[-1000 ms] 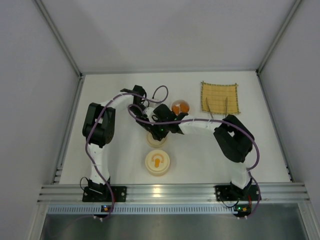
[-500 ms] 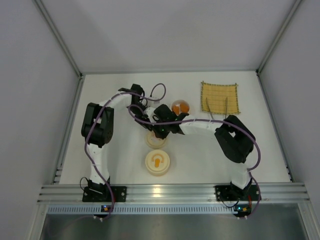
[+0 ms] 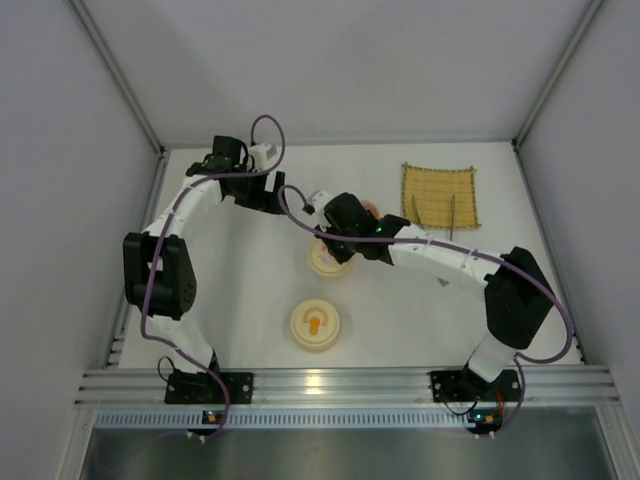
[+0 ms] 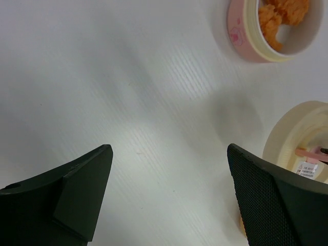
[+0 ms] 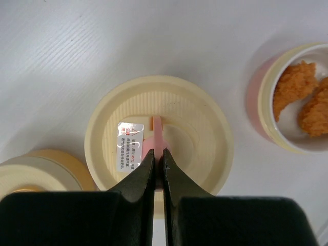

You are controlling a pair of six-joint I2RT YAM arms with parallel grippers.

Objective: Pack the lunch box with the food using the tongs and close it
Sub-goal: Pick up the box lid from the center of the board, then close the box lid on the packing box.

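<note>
My right gripper (image 5: 158, 154) is shut on the pink handle (image 5: 157, 128) of the cream round top (image 5: 205, 138) of the lunch box. In the top view this top (image 3: 322, 262) sits just left of the pink bowl (image 3: 366, 208), which my right arm partly hides. The bowl (image 5: 259, 97) holds orange-brown food (image 5: 292, 87). My left gripper (image 4: 168, 154) is open over bare table, with the pink bowl (image 4: 241, 31) and the top (image 4: 292, 138) to its right. In the top view the left gripper (image 3: 270, 195) is at the back left. The silver tongs (image 3: 452, 213) lie on the yellow mat (image 3: 440, 185).
A pale yellow round box with an orange handle on its lid stands near the front centre, and its edge shows at the lower left of the right wrist view. Grey walls close in the white table (image 3: 230, 280).
The left gripper let go, opened wide and swung away to the back left. The right gripper shut on the top's pink handle and carried the top back and to the right, toward the pink bowl.
</note>
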